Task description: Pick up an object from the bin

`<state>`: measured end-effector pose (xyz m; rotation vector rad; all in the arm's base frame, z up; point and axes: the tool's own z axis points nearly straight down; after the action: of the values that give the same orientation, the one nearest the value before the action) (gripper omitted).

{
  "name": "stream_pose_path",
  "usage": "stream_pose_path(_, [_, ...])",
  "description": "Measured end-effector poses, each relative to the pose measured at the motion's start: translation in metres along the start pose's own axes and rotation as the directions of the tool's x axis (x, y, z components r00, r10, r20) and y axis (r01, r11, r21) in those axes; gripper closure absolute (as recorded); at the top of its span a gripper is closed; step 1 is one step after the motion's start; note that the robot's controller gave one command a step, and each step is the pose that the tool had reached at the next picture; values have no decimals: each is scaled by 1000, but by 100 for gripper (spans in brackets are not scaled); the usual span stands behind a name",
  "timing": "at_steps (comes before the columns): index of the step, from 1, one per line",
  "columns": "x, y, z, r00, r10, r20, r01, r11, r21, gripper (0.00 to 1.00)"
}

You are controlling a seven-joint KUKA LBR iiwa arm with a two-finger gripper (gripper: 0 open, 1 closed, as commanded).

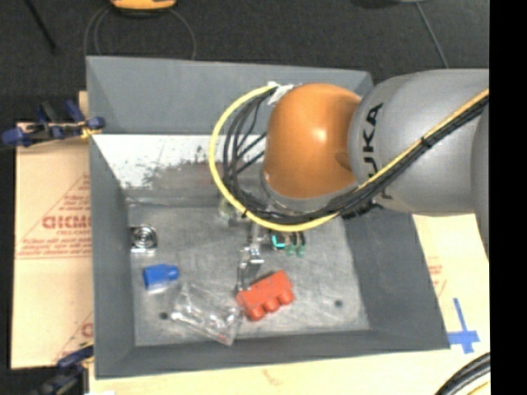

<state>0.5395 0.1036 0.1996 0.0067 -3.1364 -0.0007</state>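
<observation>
My gripper (248, 267) hangs below the arm's orange cover, low over the middle of the bin floor. Its tip stands just above the left end of a red block with studs (266, 295), which lies at the front centre. Whether it touches the block is hidden. A crumpled clear plastic piece (201, 317) lies to the left of the block, close to the front wall.
A small blue cap-like piece (159, 276) lies at the left, and a round metal fitting (144, 238) sits behind it. A small green thing (290, 245) shows under the cover's edge. The arm covers the back right of the bin.
</observation>
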Motion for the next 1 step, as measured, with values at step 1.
stream_pose_path(1, [22, -67, 128, 992, -127, 16, 127, 992, 0, 0])
